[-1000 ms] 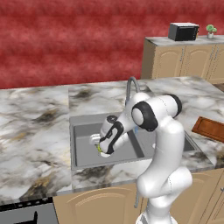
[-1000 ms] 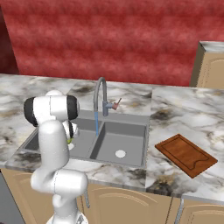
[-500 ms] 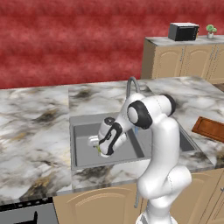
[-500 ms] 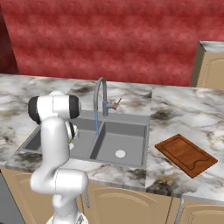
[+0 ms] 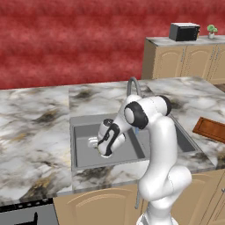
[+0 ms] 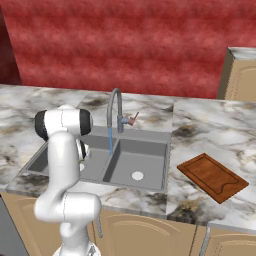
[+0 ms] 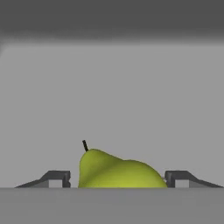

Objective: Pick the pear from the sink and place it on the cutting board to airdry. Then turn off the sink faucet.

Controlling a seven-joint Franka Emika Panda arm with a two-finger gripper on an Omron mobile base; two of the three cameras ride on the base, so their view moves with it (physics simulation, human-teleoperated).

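The yellow-green pear lies on the grey sink floor, its stem pointing up and left. My gripper is open and straddles it, a fingertip on each side, the right one almost touching. In the left base view my gripper reaches down into the left basin of the sink. The faucet arches over the divider and a blue stream of water runs from it; its small handle sticks out to the right. The reddish-brown cutting board lies on the counter right of the sink.
The right basin holds a white drain. Marble counter surrounds the sink. A wooden cabinet stands at the back right with a black microwave and a small plant on top.
My hand has sunk a little lower and leftward in the left basin. The pear's green, seen earlier beside the hand, is now covered by it in the left base view.
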